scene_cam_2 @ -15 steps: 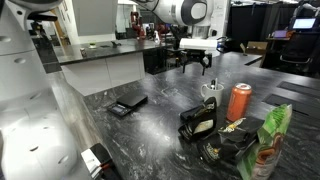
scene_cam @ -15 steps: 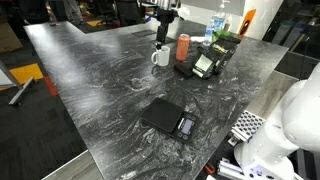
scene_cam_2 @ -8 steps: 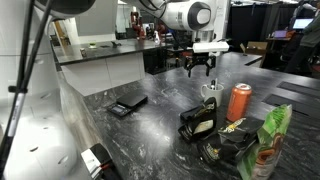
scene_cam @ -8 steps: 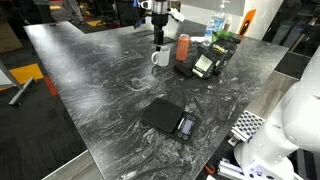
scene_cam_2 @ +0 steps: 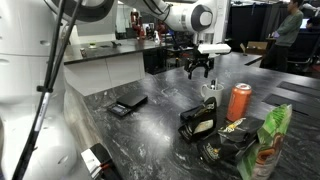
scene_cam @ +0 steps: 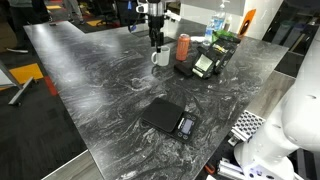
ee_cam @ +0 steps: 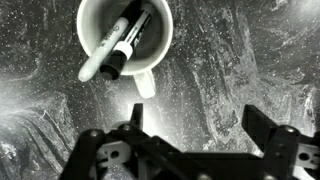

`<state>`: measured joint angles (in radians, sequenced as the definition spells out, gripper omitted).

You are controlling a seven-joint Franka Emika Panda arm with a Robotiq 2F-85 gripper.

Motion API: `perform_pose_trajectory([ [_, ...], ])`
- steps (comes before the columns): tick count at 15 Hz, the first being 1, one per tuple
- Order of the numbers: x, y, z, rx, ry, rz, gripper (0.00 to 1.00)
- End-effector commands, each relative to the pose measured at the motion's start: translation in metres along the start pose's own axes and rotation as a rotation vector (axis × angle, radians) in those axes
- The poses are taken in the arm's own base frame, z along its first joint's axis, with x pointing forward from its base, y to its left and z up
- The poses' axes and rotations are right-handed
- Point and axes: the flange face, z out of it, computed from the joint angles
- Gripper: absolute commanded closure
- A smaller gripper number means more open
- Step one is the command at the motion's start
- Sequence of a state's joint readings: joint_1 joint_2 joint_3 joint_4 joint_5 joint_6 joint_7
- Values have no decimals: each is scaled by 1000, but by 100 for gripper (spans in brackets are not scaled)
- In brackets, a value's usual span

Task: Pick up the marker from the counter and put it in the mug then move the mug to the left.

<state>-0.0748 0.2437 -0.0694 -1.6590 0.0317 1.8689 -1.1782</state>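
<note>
The white mug (ee_cam: 163, 52) stands upright on the dark veined counter (ee_cam: 235, 60), handle pointing toward my gripper. Inside it lean the marker (ee_cam: 127, 45), dark with a pale label, and a paler stick beside it. My gripper (ee_cam: 195, 118) is open and empty, its fingers over bare counter just beside the mug's handle. In both exterior views the gripper (scene_cam: 156, 38) (scene_cam_2: 199, 68) hangs just above the mug (scene_cam: 160, 57) (scene_cam_2: 211, 92) at the far side of the counter (scene_cam: 110, 90) (scene_cam_2: 160, 125).
A red-orange can (scene_cam: 183, 47) (scene_cam_2: 239, 101) stands right next to the mug. Dark packages (scene_cam: 208, 60) (scene_cam_2: 200, 122) and a green bag (scene_cam_2: 272, 135) lie beyond it. A flat black scale (scene_cam: 168, 117) (scene_cam_2: 127, 106) lies nearer the counter's edge.
My gripper has shifted slightly sideways above the mug and stays open. The mug and the marker in it have not moved.
</note>
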Motion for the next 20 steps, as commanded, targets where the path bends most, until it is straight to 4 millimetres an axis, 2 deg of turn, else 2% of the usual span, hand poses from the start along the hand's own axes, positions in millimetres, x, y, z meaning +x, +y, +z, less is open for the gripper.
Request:
perform_pose_trajectory([
  [1,-4,0,-2,-17,-17,-6,0],
  [3,0,5,-1,-92,-64,-61,0],
  [7,9,10,12,-111,-186,-147,0],
  [13,17,19,33,-88,-223,-254,0],
  [19,23,35,55,-98,-249,-286,0],
  [20,23,37,59,-92,-251,-286,25],
])
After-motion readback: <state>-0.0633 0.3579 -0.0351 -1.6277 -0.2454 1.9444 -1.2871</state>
